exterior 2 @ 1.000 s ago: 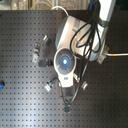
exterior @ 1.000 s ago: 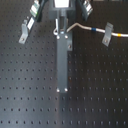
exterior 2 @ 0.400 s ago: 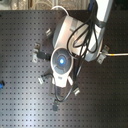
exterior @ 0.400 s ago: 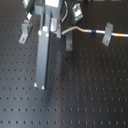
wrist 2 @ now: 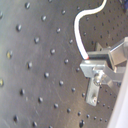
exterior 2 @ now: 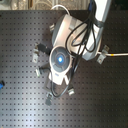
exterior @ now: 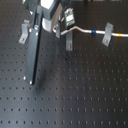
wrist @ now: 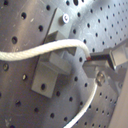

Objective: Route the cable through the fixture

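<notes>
You see the cable (exterior: 85, 31) in the first exterior view as a thin white cord running across the upper part of the frame, from the gripper (exterior: 68, 35) at upper centre out to the first exterior view's right edge. A short blue band sits on it just left of a grey clip (exterior: 106, 34) at upper right; a yellow-orange band sits just right of that clip. The cord crosses this clip at its top.

A second grey clip (exterior: 24, 31) stands at upper left, apart from the cable. A long dark bar (exterior: 32, 50) hangs down from the arm at left of centre, over the black perforated table (exterior: 85, 90).

In the first wrist view the cable (wrist: 45, 50) lies across a grey stepped clip (wrist: 52, 62) bolted to the table, then bends sharply and drops toward the lower part of the frame. Its bend meets a dark gripper finger (wrist: 107, 57).

In the second wrist view the cable's end (wrist 2: 80, 42) curves down to the metal finger (wrist 2: 102, 62) and touches it at a small red mark. The gripper appears clamped on the cable.

In the second exterior view the arm's round body (exterior 2: 60, 59) hides the gripper; you see a pale cable stretch (exterior 2: 120, 53) at the right edge, beside a clip (exterior 2: 102, 55), and another curving at the top behind the arm.
</notes>
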